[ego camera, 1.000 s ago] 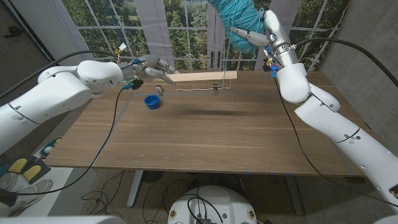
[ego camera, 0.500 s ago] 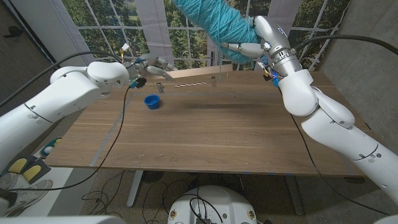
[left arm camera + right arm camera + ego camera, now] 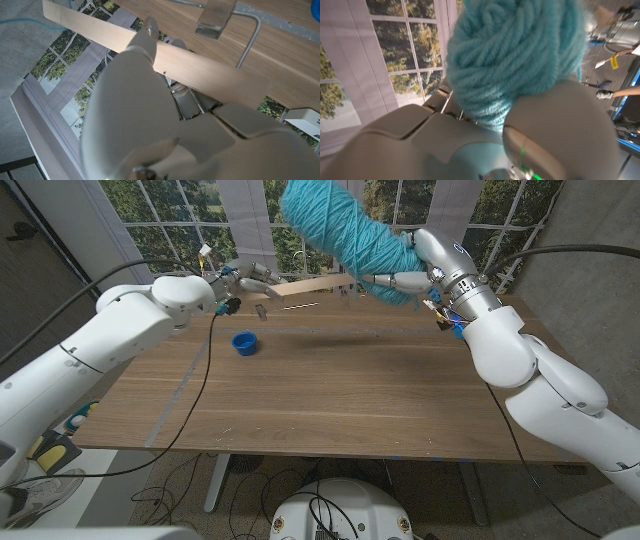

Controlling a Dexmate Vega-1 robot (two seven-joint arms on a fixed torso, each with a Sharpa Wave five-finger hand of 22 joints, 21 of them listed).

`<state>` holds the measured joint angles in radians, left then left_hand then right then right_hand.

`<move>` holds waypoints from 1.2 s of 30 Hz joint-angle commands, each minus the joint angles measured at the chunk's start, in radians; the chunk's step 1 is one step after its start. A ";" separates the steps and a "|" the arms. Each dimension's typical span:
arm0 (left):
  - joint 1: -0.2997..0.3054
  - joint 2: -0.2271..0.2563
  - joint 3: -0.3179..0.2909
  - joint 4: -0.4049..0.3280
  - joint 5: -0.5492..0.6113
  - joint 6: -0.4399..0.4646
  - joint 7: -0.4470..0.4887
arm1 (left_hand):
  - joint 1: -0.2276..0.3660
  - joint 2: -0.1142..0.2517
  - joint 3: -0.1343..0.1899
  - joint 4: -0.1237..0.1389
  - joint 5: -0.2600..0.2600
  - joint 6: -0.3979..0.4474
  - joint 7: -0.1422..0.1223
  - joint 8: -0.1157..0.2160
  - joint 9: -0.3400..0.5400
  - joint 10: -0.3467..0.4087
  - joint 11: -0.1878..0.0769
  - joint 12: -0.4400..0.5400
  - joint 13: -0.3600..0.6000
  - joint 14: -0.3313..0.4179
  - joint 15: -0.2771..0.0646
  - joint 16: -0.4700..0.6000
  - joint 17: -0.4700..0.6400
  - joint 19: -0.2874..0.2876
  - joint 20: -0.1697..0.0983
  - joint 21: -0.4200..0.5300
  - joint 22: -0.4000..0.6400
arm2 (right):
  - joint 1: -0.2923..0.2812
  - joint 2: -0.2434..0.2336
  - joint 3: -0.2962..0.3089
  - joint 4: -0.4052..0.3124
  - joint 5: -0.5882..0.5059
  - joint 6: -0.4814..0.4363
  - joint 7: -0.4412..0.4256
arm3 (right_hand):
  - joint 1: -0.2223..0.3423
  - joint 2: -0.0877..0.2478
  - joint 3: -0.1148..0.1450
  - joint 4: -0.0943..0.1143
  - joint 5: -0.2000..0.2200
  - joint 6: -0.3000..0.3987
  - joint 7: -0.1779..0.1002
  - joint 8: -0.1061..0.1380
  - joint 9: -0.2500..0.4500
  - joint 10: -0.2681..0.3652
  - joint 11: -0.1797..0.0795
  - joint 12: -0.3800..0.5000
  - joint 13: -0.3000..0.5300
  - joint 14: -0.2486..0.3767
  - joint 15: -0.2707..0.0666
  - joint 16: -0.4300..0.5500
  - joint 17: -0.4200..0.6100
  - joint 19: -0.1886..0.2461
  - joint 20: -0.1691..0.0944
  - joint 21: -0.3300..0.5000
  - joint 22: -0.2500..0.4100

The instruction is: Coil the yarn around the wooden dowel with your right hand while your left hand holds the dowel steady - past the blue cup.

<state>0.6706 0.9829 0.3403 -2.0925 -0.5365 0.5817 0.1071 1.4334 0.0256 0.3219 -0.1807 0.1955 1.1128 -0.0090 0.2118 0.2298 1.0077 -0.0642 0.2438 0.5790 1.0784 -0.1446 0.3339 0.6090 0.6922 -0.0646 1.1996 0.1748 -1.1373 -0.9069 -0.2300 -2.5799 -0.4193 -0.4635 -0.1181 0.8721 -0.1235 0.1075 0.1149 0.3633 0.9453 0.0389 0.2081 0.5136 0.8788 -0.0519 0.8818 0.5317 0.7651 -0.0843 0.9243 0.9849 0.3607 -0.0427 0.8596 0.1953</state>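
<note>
A light wooden dowel point(image 3: 312, 284), seen as a flat strip, hangs slightly tilted above the table's far edge, past the blue cup point(image 3: 243, 342). My left hand point(image 3: 250, 280) grips its left end, and the strip point(image 3: 210, 67) crosses behind this hand point(image 3: 150, 120) in the left wrist view. High at the back, my right hand point(image 3: 412, 272) holds a big teal yarn skein point(image 3: 338, 228) above the dowel's right end. The skein point(image 3: 515, 55) bulges over the hand point(image 3: 470, 145) in the right wrist view. A thin teal strand point(image 3: 20, 21) runs off near the dowel's end.
A metal rod with a clip point(image 3: 216, 17) hangs below the dowel. Windows and a curtain stand just behind the table's far edge. Cables trail from both arms over the table's sides.
My right hand has swung the skein leftward and lower, over the dowel. My left hand has tilted the dowel. The cup has stayed put.
</note>
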 commanded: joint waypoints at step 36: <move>-0.035 -0.031 -0.008 -0.076 0.023 0.059 0.042 | 0.053 0.063 0.047 0.031 0.000 0.043 0.042 0.003 0.005 0.006 -0.003 -0.008 0.004 0.053 -0.066 -0.003 0.008 0.004 -0.134 0.012 0.004 | 0.516 -0.237 -0.441 -0.006 0.446 -0.660 0.430 | 0.310 0.263 -0.013 0.001 0.021 0.125 -0.076 -0.005 -0.011 0.026 0.013 -0.009 0.102 0.018 -0.122 -0.038 0.028 -0.053 -0.019 0.005 0.000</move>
<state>0.6092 0.9373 0.3577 -2.1464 -0.4998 0.6380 0.1425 1.4334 0.0256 0.3258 -0.1846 0.1893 1.1131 -0.0087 0.2078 0.2302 1.0075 -0.0642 0.2390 0.5819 1.0783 -0.1448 0.3311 0.6155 0.6921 -0.0645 1.2063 0.1742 -0.9349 -1.1417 -0.3619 -2.6473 -0.0109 -0.9511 0.2224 0.8883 -0.1397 0.0994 0.1147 0.3776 0.9703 0.0499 0.2038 0.5007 0.8936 -0.0376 0.8738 0.5318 0.7716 -0.0842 0.8905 1.0074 0.3159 -0.0410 0.8672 0.1954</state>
